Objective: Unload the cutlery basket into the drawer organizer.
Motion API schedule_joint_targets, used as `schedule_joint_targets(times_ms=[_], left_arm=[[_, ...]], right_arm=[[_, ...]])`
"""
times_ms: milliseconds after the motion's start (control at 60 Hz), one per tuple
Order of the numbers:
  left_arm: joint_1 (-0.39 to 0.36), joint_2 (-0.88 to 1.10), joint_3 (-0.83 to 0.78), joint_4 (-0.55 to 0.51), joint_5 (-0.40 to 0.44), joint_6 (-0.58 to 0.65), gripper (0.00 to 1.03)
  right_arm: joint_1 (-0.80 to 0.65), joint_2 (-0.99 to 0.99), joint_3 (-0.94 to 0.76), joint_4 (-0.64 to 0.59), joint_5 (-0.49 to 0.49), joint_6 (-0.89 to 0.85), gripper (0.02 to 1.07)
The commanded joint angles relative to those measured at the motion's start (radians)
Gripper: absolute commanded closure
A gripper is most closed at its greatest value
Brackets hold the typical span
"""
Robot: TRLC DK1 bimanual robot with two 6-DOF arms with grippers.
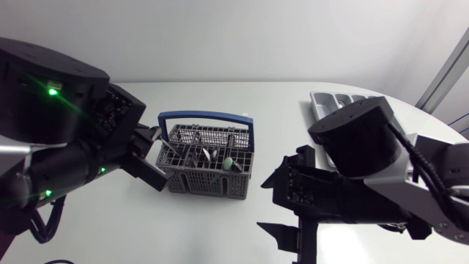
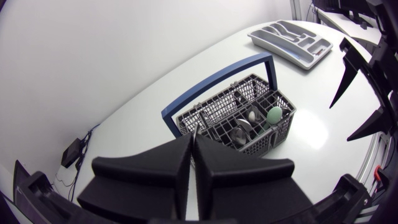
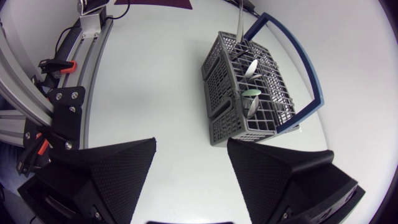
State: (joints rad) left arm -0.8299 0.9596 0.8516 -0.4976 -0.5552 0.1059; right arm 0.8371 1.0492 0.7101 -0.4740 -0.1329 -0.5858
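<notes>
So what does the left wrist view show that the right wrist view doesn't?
Left wrist only: the drawer organizer beyond the cutlery basket, and the left gripper shut on a thin utensil handle. Right wrist only: that handle's length rising from the basket's end. Both: the basket, cutlery in it, and the open right gripper.

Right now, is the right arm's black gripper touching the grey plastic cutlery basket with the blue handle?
Apart. The head view shows bare white table between the right gripper and the grey cutlery basket; the open fingers stop short of it.
</notes>
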Motion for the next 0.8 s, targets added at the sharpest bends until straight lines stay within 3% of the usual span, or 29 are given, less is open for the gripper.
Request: schedule_joint_targets(times_ms=[0, 167, 300, 467, 783], left_arm=[[0.002, -0.035, -0.006, -0.007, 0.000, -0.005, 1.00], [0.003, -0.091, 0.004, -0.015, 0.021, -0.018, 1.00], [0.034, -0.122, 0.044, -0.076, 0.153, -0.068, 1.00], [0.078, -0.119, 0.069, -0.136, 0.390, -0.127, 1.00], [0.104, -0.078, 0.044, -0.167, 0.623, -0.146, 1.00]], right_arm=[[0.010, 0.015, -0.011, 0.005, 0.004, 0.023, 0.24], [0.010, 0.014, -0.006, 0.008, 0.004, 0.030, 0.24], [0.008, -0.005, 0.008, 0.021, 0.004, 0.049, 0.24], [0.014, -0.035, 0.029, 0.025, 0.003, 0.086, 0.24], [0.057, -0.043, 0.061, 0.028, -0.008, 0.159, 0.24]])
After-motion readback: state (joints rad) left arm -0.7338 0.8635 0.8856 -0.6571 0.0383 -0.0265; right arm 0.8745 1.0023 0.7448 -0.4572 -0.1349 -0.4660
